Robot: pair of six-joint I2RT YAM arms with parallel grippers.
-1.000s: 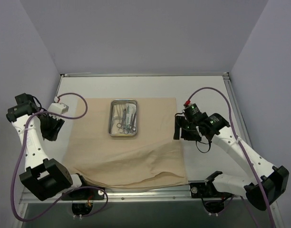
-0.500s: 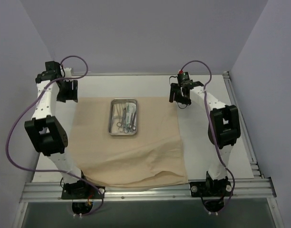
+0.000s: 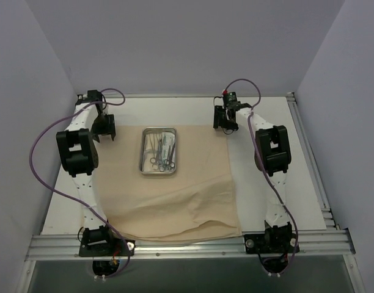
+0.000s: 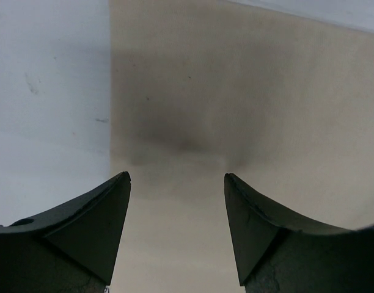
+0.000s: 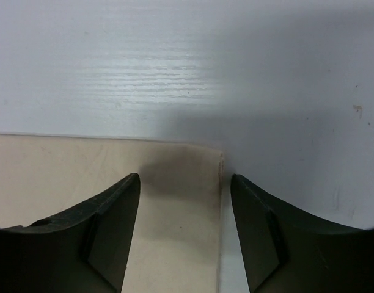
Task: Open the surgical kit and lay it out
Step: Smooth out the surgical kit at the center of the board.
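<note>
The surgical kit's beige cloth wrap (image 3: pixel 168 195) lies spread over the table, its near part rumpled. A small steel tray (image 3: pixel 144 152) rests on its far half with scissors and forceps (image 3: pixel 161 160) inside. My left gripper (image 3: pixel 106 129) hovers open over the cloth's far left corner; between its fingers I see the cloth (image 4: pixel 236 110) and its left edge. Over the far right corner my right gripper (image 3: pixel 224 122) is open too, straddling the cloth's corner (image 5: pixel 202 165). Nothing is held by either one.
White table surface (image 3: pixel 266 116) shows beyond the cloth at the back and on both sides. Purple walls close in left, right and behind. A metal rail (image 3: pixel 187 245) runs along the near edge by the arm bases.
Both arms have swung from the cloth's near sides out to its far corners. The cloth and tray have not moved.
</note>
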